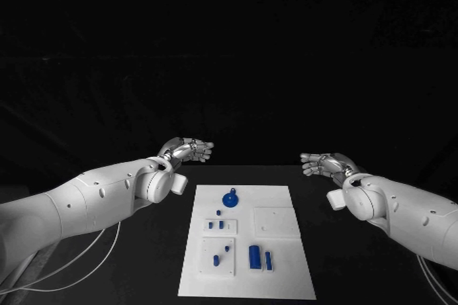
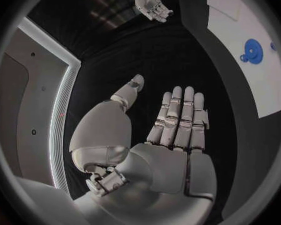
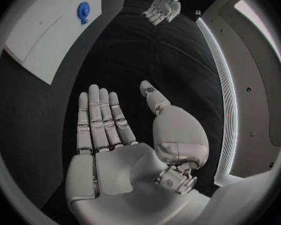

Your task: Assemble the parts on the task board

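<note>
Left hand (image 1: 188,149): raised beyond the far-left corner of the task board, well apart from every part; the left wrist view has its fingers (image 2: 178,117) stretched flat and side by side with the thumb out, nothing held.

Task board (image 1: 286,282): white plate lying flat in the middle of the black table (image 1: 343,278), between the two arms. It looks stiff and thin; it is probably best left where it lies.

Round part (image 1: 230,200): blue disc with a small loop on its far edge, flat on the board's far area, slightly left of centre. Likely light, rigid plastic and rather smooth, so a pinch across the rim should hold better than pressing on the face.

Small parts (image 1: 218,223): a few little blue pieces at a raised white block mid-left. Too small to tell whether they stand in holes or lie loose.

Near parts (image 1: 255,256): two upright-looking blue bars near the board's near middle, with smaller bits (image 1: 216,259) on the block beside them. Probably light and hard; take the bars across their narrow sides.

Right hand (image 1: 321,164): hovering past the board's far-right corner, touching nothing; its fingers (image 3: 100,117) lie straight and together, thumb apart, empty.
</note>
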